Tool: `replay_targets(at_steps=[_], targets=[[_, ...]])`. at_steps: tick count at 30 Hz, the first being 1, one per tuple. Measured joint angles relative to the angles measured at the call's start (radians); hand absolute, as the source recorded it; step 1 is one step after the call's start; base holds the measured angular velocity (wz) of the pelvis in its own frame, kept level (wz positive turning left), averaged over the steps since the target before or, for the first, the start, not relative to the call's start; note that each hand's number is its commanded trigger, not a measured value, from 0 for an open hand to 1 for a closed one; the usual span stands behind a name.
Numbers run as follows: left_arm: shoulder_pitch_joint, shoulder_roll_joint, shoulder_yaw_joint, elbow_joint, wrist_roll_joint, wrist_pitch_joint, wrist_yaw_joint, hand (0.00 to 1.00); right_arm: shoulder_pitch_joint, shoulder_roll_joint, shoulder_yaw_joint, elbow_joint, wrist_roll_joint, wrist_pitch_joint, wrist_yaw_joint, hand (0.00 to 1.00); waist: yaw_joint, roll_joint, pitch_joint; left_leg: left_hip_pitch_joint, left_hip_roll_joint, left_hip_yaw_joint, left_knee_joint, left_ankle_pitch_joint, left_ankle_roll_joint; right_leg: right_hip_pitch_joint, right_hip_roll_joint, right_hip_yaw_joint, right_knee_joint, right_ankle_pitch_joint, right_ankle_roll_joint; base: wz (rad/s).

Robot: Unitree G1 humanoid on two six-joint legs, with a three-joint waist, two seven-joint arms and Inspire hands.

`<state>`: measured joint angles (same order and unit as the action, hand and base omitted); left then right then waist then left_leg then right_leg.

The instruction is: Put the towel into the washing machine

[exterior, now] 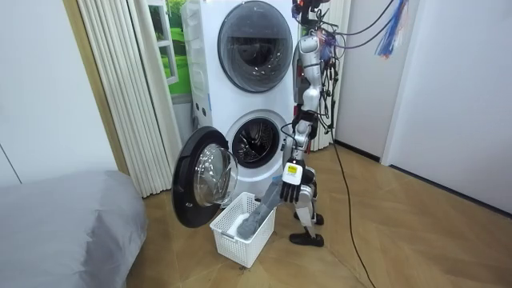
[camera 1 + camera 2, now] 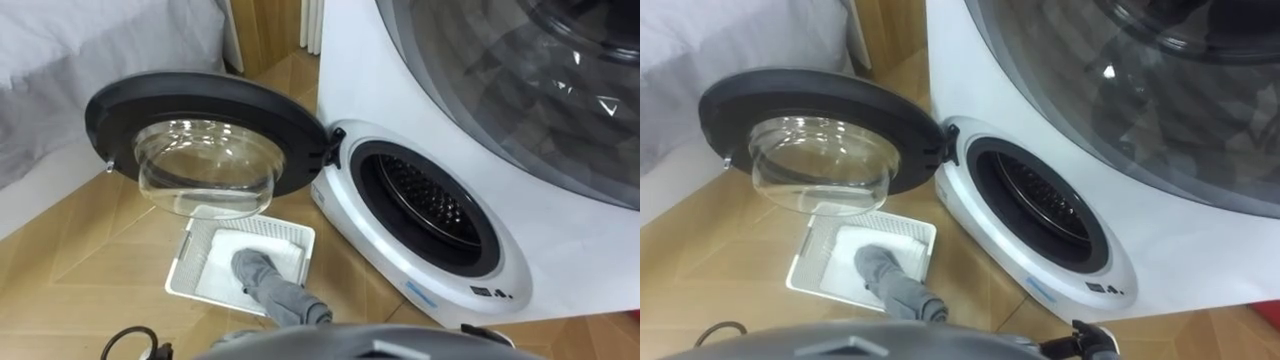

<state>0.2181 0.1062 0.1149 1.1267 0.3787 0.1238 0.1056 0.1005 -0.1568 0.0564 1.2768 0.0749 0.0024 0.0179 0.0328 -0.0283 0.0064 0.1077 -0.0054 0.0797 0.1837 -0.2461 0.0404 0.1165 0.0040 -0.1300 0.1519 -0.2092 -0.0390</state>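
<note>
A grey towel (image 2: 278, 293) rises out of the white laundry basket (image 2: 190, 262) on the floor and runs toward me, its near end hidden under my chest. In the room view my left hand (image 1: 291, 184) hangs low beside the basket (image 1: 240, 236), its fingers open near the top end of the towel (image 1: 260, 212), which slopes down into the basket. The washing machine (image 2: 520, 230) stands right in front of me. Its round door (image 2: 205, 135) is swung wide open to the left, and the dark drum opening (image 2: 425, 205) gapes to the right of the basket.
A second drum with a closed glass door (image 1: 254, 36) is stacked above the open one. A bed with grey cover (image 1: 56, 232) stands at the room view's left, and curtains (image 1: 132, 88) hang beside the machine. The floor is wood.
</note>
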Motion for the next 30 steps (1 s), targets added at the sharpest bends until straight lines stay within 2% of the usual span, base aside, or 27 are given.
replay_targets(at_steps=[3, 6, 11, 13, 15, 19, 20, 22, 25, 27, 30], targets=[[0.0, 0.0, 0.0, -0.025, 0.031, -0.002, 0.001, 0.0, 0.002, -0.003, 0.0, -0.007, 0.0, -0.002, 0.006, 0.0, 0.0, -0.001, -0.0043, -0.016, -0.001, 0.0, 0.004, 0.0, 0.0, -0.015, -0.001, -0.001, 0.001, 0.0, 0.0, 0.0], [-0.007, 0.0, -0.001, -0.047, 0.066, -0.008, 0.019, 0.0, 0.003, -0.003, 0.003, -0.007, 0.0, -0.013, 0.006, 0.0, -0.002, 0.0, -0.0049, -0.018, -0.001, 0.0, 0.006, 0.001, 0.0, -0.016, -0.001, -0.001, 0.001, 0.0, 0.0, 0.0], [-0.037, 0.002, -0.008, -0.078, 0.067, -0.057, 0.068, 0.0, -0.003, -0.004, 0.01, -0.006, 0.0, -0.033, 0.003, 0.0, -0.005, -0.001, -0.0052, -0.03, -0.001, -0.001, 0.006, 0.001, 0.0, -0.024, -0.002, -0.01, 0.001, 0.0, 0.0, 0.02], [-0.049, 0.004, -0.024, -0.096, 0.067, -0.075, 0.083, 0.0, -0.008, -0.003, 0.01, -0.006, -0.001, -0.037, 0.003, 0.0, -0.007, -0.002, -0.0083, -0.047, -0.001, -0.002, 0.012, 0.001, 0.0, -0.042, -0.003, -0.009, 0.006, 0.001, -0.001, 0.0], [-0.078, 0.008, -0.06, -0.099, 0.066, -0.105, 0.099, 0.0, -0.022, -0.006, 0.011, -0.006, -0.001, -0.038, 0.0, 0.0, -0.007, 0.001, -0.0067, -0.077, 0.0, -0.001, 0.02, 0.001, 0.001, -0.069, -0.004, -0.01, 0.021, 0.003, -0.001, 0.0], [-0.145, 0.01, -0.112, -0.061, 0.064, -0.131, 0.11, 0.0, -0.055, -0.012, 0.042, -0.001, -0.004, -0.038, -0.005, 0.0, -0.013, 0.01, -0.0049, -0.113, 0.0, 0.002, 0.024, 0.005, 0.004, -0.117, -0.005, -0.009, 0.033, 0.006, 0.0, -0.02], [-0.175, 0.009, -0.127, -0.038, 0.065, -0.147, 0.111, 0.0, -0.073, -0.011, 0.043, 0.001, -0.006, -0.042, -0.004, 0.0, -0.016, 0.012, -0.004, -0.137, 0.0, 0.004, 0.03, 0.007, 0.005, -0.141, -0.006, -0.01, 0.041, 0.007, -0.001, 0.0], [-0.218, 0.002, -0.153, 0.007, 0.067, -0.168, 0.116, 0.0, -0.111, -0.011, 0.052, 0.014, -0.025, -0.056, -0.005, 0.0, -0.028, 0.016, -0.0009, -0.178, 0.002, 0.004, 0.05, 0.007, 0.005, -0.181, -0.007, -0.007, 0.06, 0.01, -0.001, -0.03], [-0.285, -0.005, -0.211, 0.06, 0.066, -0.177, 0.122, 0.0, -0.189, -0.002, 0.065, 0.055, -0.038, -0.075, -0.011, 0.0, -0.054, 0.026, 0.0111, -0.244, -0.003, 0.005, 0.055, 0.024, 0.01, -0.262, -0.015, -0.004, 0.103, 0.01, -0.001, -0.01], [-0.348, -0.021, -0.242, 0.101, 0.063, -0.187, 0.129, 0.0, -0.242, 0.021, 0.091, 0.065, -0.037, -0.076, -0.023, 0.0, -0.057, 0.029, 0.0236, -0.294, -0.005, 0.016, 0.056, 0.035, 0.011, -0.329, -0.019, 0.008, 0.136, 0.01, -0.001, -0.08], [-0.417, -0.045, -0.26, 0.15, 0.07, -0.214, 0.131, 0.0, -0.289, 0.056, 0.121, 0.078, -0.053, -0.079, -0.017, 0.0, -0.069, 0.028, 0.0308, -0.355, -0.006, 0.016, 0.078, 0.038, 0.011, -0.39, -0.021, 0.015, 0.153, 0.011, -0.003, -0.05]])
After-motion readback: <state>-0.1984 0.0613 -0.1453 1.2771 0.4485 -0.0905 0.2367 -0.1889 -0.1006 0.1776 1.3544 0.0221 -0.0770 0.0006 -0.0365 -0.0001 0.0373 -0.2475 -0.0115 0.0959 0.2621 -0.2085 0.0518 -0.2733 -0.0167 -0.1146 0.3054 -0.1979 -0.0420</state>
